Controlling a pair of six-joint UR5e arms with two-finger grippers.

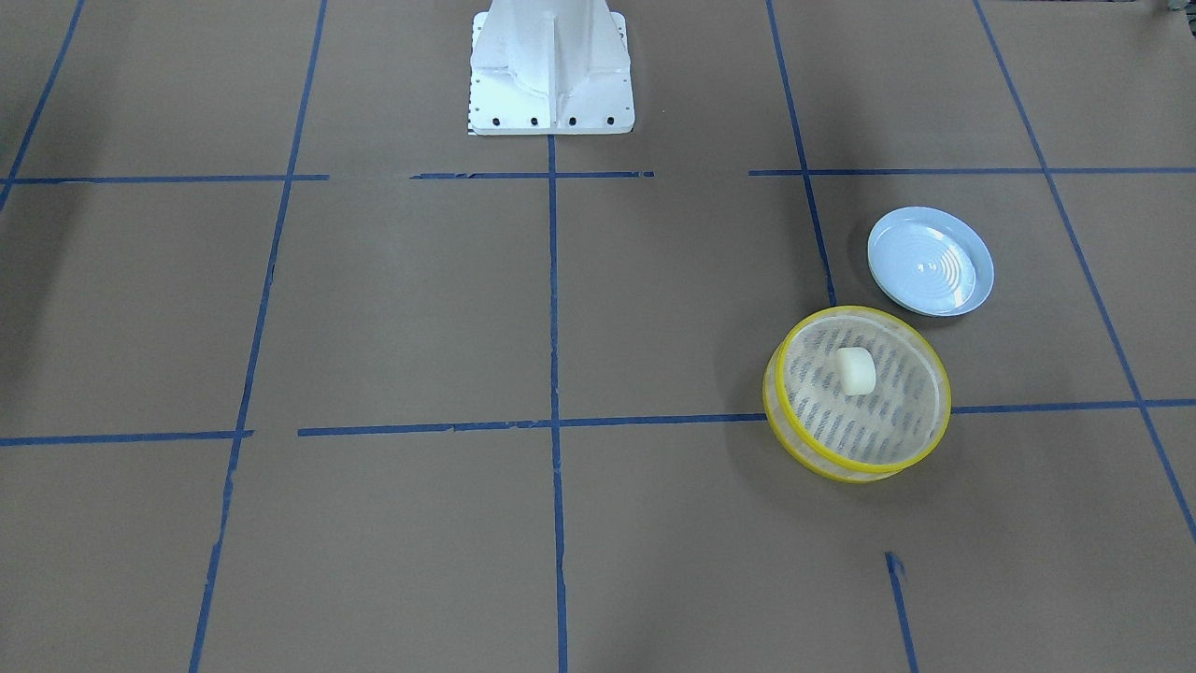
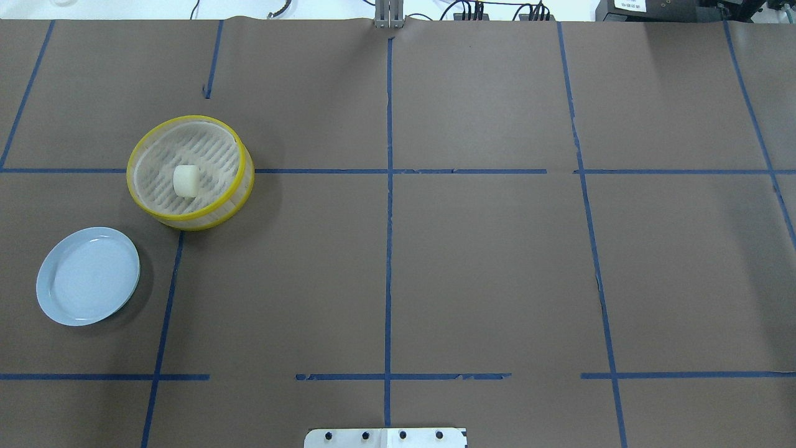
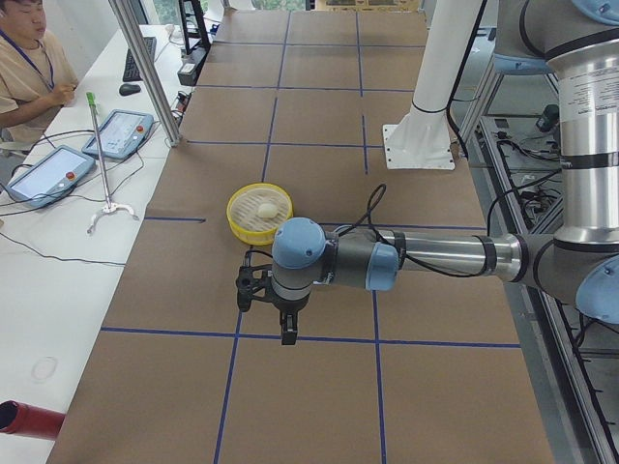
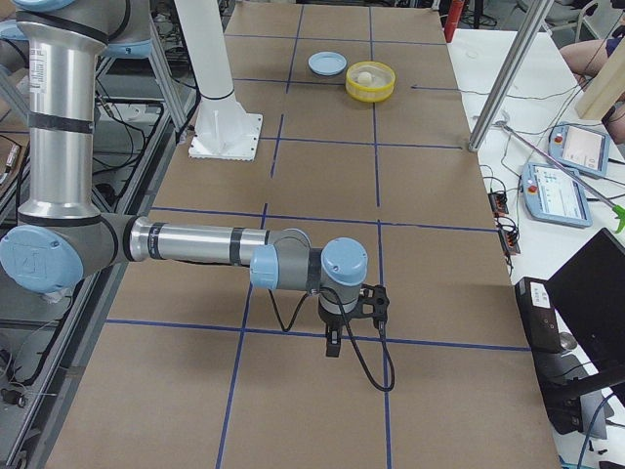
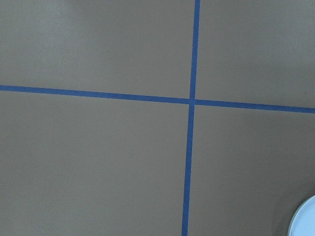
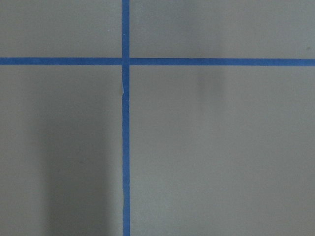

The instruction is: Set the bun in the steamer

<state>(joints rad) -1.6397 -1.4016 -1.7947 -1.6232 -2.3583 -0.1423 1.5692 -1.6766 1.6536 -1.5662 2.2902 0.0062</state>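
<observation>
Left gripper [image 3: 286, 329] and right gripper [image 4: 334, 344] hang well apart from the work; both are open and holding nothing. The small cream-white blocky bun [image 2: 186, 180] sits mid-floor in the round yellow-rimmed slatted steamer basket [image 2: 214, 214], so the task looks finished. The pale blue round plate [image 2: 87, 277], at the basket's 7 o'clock from overhead, lies empty.

Near arm's right gripper [image 4: 332, 346] hangs over brown-papered, blue-taped table [image 4: 439, 293]. Far at 12 o'clock: small cream-white bun [image 4: 365, 75] inside round yellow-rimmed steamer [image 4: 371, 95]; pale blue round plate [image 4: 327, 64] just beside, at steamer's 10 o'clock.
</observation>
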